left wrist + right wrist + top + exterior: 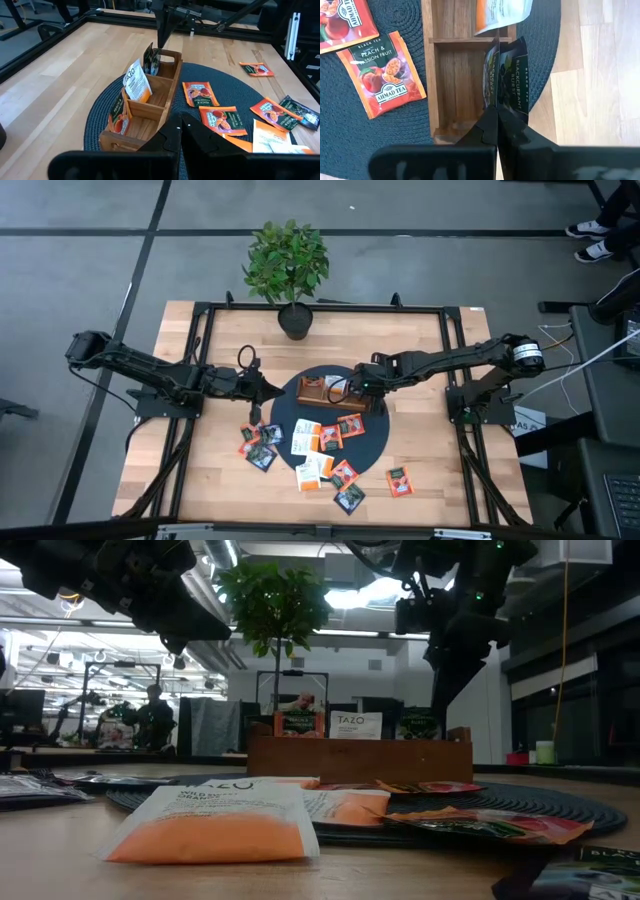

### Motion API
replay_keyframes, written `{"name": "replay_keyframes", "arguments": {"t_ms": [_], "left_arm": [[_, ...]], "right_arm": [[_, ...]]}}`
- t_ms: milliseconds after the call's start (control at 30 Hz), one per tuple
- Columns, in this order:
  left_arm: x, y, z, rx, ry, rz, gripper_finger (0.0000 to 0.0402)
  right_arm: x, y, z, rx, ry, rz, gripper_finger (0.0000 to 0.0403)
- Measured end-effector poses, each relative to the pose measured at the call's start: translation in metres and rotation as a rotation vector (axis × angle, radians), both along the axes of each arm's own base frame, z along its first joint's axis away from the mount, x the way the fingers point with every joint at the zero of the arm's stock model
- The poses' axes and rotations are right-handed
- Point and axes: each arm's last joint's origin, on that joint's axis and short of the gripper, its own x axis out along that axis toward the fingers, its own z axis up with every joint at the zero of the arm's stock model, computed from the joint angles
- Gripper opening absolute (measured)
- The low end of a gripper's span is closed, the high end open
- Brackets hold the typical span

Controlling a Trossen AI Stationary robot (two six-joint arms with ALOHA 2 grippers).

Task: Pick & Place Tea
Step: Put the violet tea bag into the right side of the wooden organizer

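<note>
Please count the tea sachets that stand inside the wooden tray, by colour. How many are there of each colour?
Orange sachet: 1
White sachet: 1
Dark sachets: 2, as far as the right wrist view shows
Total: 4

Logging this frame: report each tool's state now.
Left tool: shut, empty, beside the wooden tray.
Right tool: shut on dark Blackcurrant Burst sachet.
</note>
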Motion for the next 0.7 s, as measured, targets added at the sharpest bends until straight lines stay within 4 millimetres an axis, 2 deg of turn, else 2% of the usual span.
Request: {"name": "replay_keyframes", "arguments": {"t_ms": [700], "left_arm": [[0.0, 0.0, 0.0, -0.001, 0.0, -0.001, 0.0004]], "right_arm": [[0.0023, -0.0002, -0.0054, -0.007, 0.016, -0.007, 0.0]]}}
